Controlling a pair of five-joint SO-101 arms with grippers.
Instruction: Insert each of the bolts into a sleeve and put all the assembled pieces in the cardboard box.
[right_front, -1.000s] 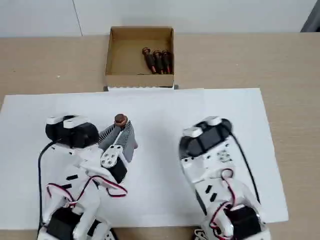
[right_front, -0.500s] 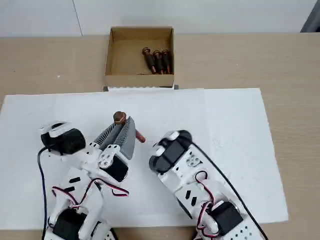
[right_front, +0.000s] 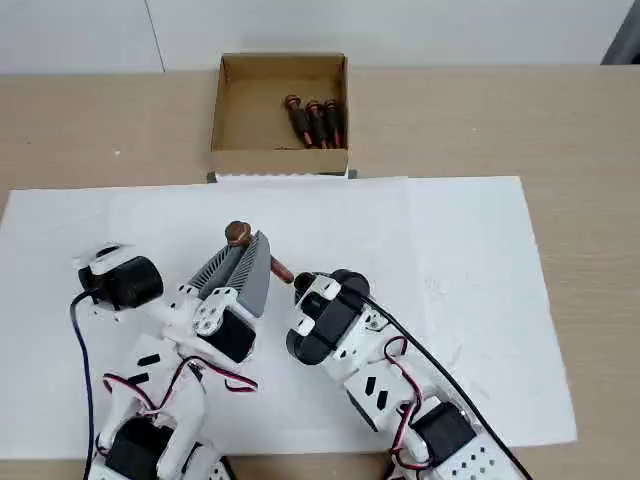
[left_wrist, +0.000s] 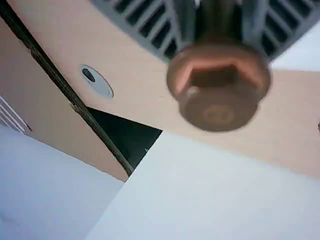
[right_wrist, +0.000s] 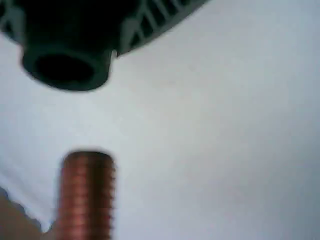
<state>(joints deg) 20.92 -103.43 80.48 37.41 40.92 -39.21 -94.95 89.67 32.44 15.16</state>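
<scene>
The left claw (right_front: 249, 244) is pinching a copper-coloured bolt (right_front: 238, 234) by its shank. The head points toward the table's far edge and the threaded end (right_wrist: 87, 192) sticks out toward the right arm. The right claw (right_front: 302, 286) looks closed on a black sleeve (right_wrist: 65, 65), whose open mouth is near the thread tip but not lined up with it or touching it. Both are held above the white sheet (right_front: 450, 230), toward the table's near edge.

The cardboard box (right_front: 280, 160) sits at the far edge with three assembled pieces (right_front: 315, 120) inside.

The main risk is that offset. Pushed in as it stands, the thread would probably catch the sleeve's rim, and that could tilt the bolt in its grip or twist the sleeve loose. A dropped part could roll across the sheet.

No label or writing is legible.
</scene>
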